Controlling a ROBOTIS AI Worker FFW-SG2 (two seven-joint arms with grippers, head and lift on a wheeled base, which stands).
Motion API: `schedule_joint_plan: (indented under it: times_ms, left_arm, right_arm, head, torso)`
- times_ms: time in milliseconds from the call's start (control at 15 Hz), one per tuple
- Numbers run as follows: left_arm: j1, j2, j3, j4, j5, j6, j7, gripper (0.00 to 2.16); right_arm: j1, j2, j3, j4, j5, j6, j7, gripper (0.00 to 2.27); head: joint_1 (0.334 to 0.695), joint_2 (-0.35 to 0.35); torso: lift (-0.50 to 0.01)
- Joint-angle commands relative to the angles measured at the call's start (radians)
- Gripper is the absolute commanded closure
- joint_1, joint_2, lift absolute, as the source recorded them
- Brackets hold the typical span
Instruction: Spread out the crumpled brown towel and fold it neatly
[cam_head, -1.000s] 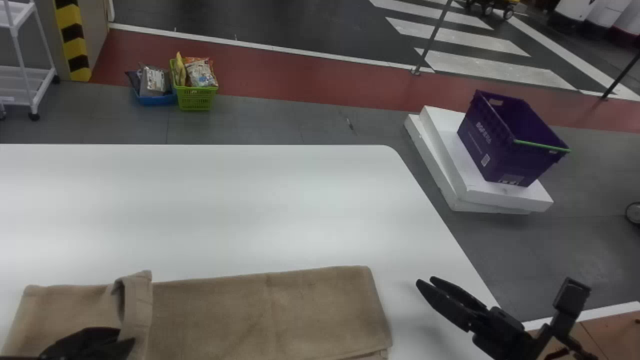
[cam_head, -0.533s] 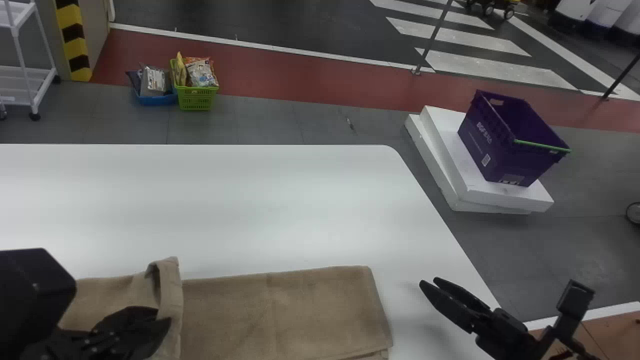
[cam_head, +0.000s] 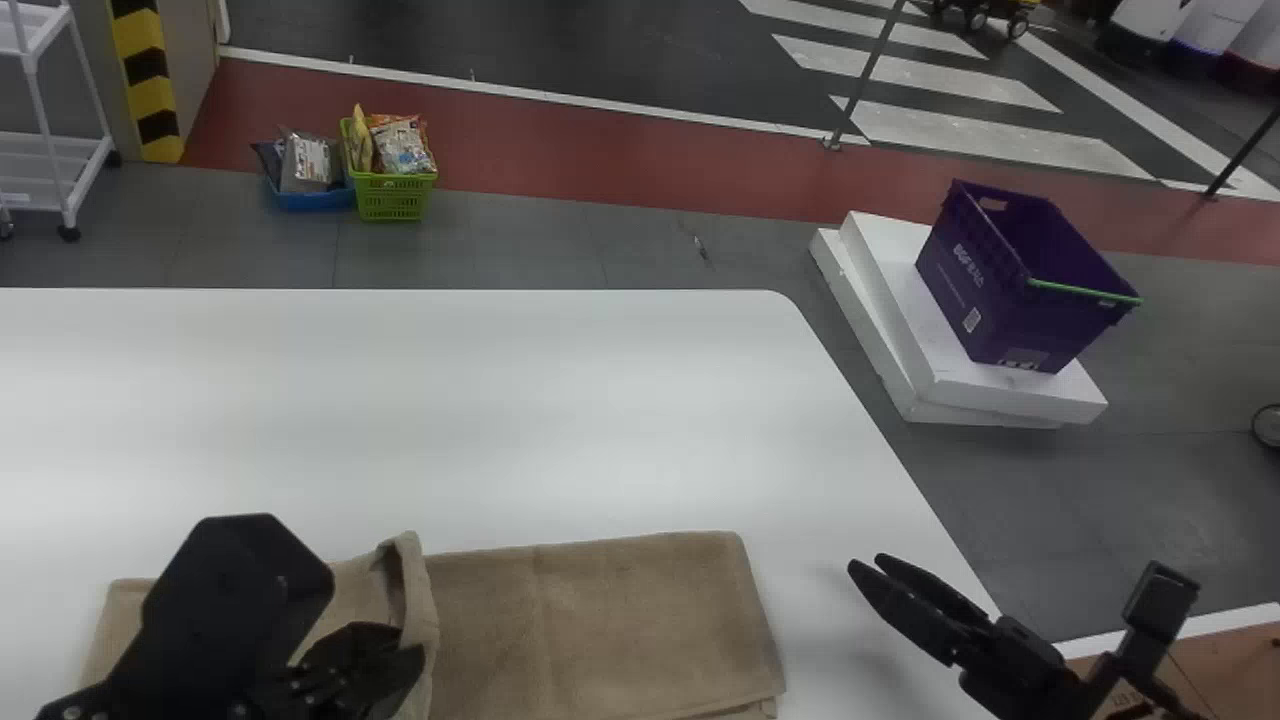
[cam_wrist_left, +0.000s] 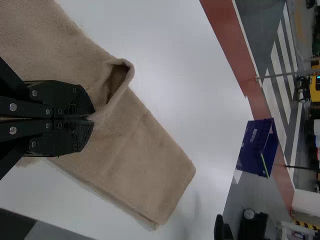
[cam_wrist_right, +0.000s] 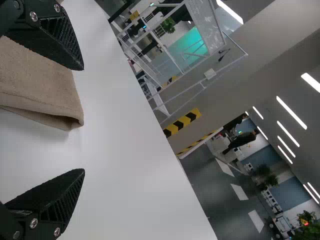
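Note:
The brown towel lies in a long folded strip along the table's near side, its left part lifted into a raised fold. At that fold, my left gripper holds the cloth. In the left wrist view, the fingertips of my left gripper are closed together on the edge of the towel, beside a curled loop of cloth. Right of the towel, my right gripper is held apart from it. The right wrist view has my right gripper with its fingers wide apart, the towel's end beyond them.
The white table extends beyond the towel, its right edge slanting past my right gripper. On the floor stand a purple crate on white slabs, a green basket and a blue one. A white cart is at far left.
My left gripper has moved right across the towel, carrying the raised fold with it, and more of the left arm has come into sight. The right gripper has shifted very slightly right.

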Motion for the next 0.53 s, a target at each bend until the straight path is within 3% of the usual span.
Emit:
schedule_joint_plan:
  times_ms: [0, 467]
  left_arm:
    - [-0.044, -0.003, -0.031, 0.022, 0.007, 0.057, 0.013, 1.71]
    - [-0.076, -0.003, -0.122, 0.047, 0.000, 0.109, 0.076, 1.71]
  right_arm:
    - [-0.007, -0.005, -0.003, 0.010, 0.002, -0.002, -0.001, 0.08]
    - [-0.007, -0.007, -0.026, 0.020, 0.002, -0.002, 0.007, 0.08]
  head:
    - [0.695, -0.350]
    - [0.695, -0.350]
  torso:
    - [-0.128]
    - [-0.128]
